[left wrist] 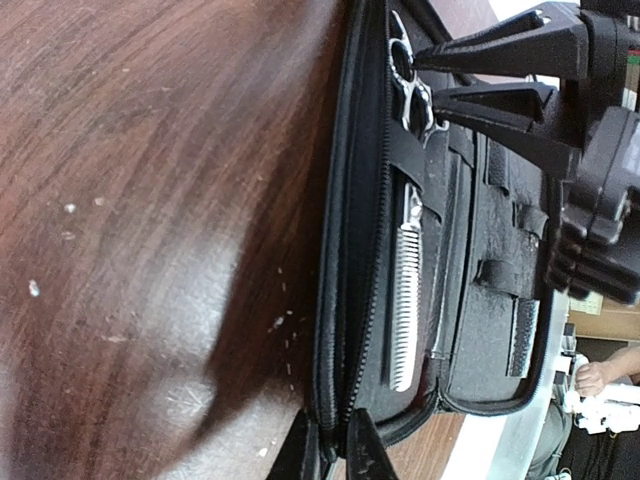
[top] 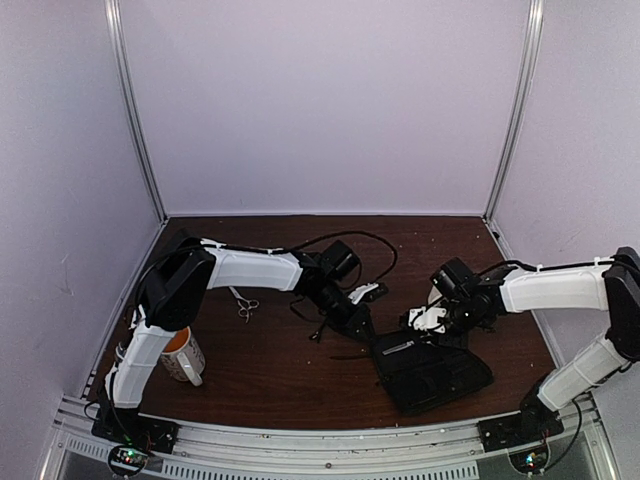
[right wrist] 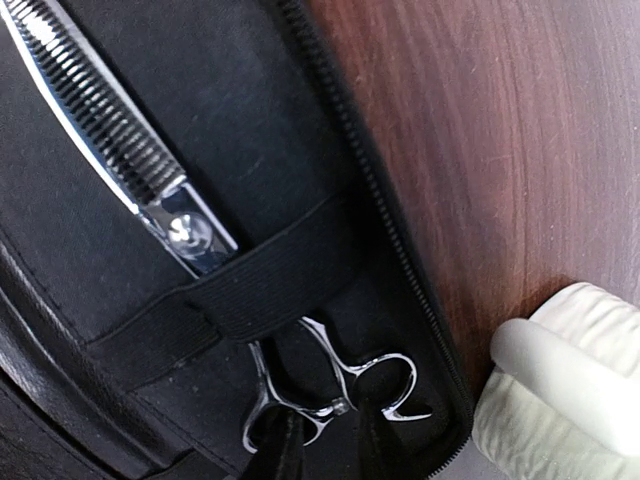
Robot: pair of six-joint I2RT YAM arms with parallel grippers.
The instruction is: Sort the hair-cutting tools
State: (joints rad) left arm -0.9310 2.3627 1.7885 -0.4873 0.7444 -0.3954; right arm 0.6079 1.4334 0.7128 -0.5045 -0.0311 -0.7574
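Pale lilac walls [top: 320, 100] close in a dark brown wooden table [top: 280, 385], its top flecked with small light crumbs. An open black fabric case [top: 440, 375] lies right of centre, near the front edge, and both arms reach in to it.

1 pair of silver scissors, the toothed scissors [left wrist: 405, 290], lies inside the case along its zipped rim. An elastic strap [right wrist: 270, 285] crosses them just below the pivot screw, with the comb-like blade on one side of it and the 2 ring handles on the other.

The left gripper [left wrist: 335, 452] is pinched nearly closed on the zipped rim of the case, 1 finger on each side of it.

The right gripper [right wrist: 325, 448] sits at the ring handles with its jaws only a little apart, the handles between the fingertips. Whether it truly grips them I cannot tell.

The second scissors [top: 243, 303] lie flat on the bare wood beside the left arm, well apart from the case. A mug [top: 183, 357] with an orange inside stands near that arm's base. A white rounded object [right wrist: 570, 385] sits on the table just beside the case's corner
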